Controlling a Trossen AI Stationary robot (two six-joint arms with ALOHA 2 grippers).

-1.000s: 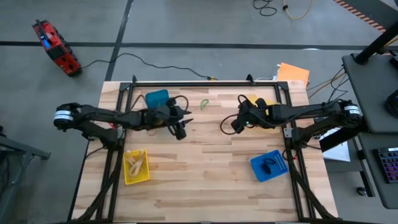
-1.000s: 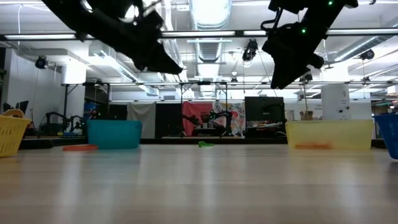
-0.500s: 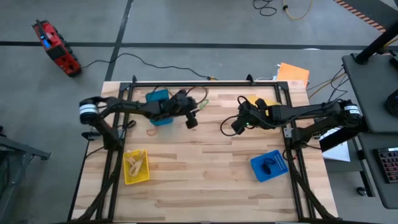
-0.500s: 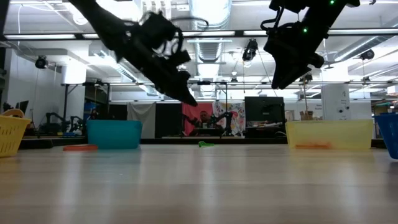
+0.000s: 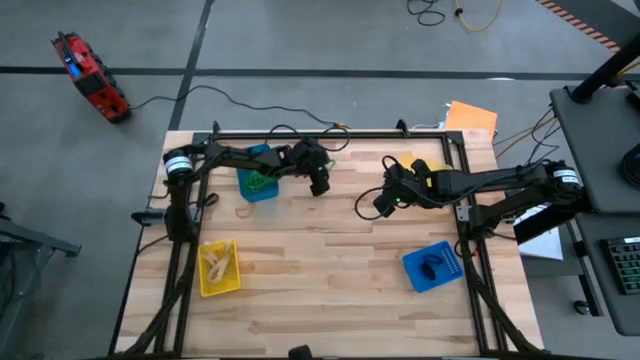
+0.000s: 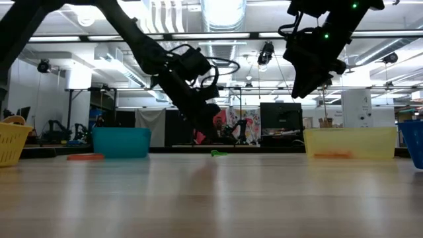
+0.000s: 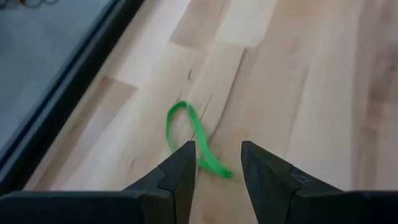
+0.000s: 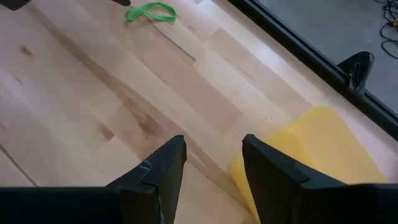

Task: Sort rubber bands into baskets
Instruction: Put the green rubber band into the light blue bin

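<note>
I hold the left gripper parted and empty above the green rubber band lying flat near the surface's far edge, a light, floppy loop I judge best pinched across one strand, while the right gripper waits spread and empty beside the far yellow basket.

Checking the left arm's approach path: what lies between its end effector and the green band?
Nothing: in the left wrist view only bare wood separates the open left end effector from the green band, which lies just ahead of its fingertips.
</note>
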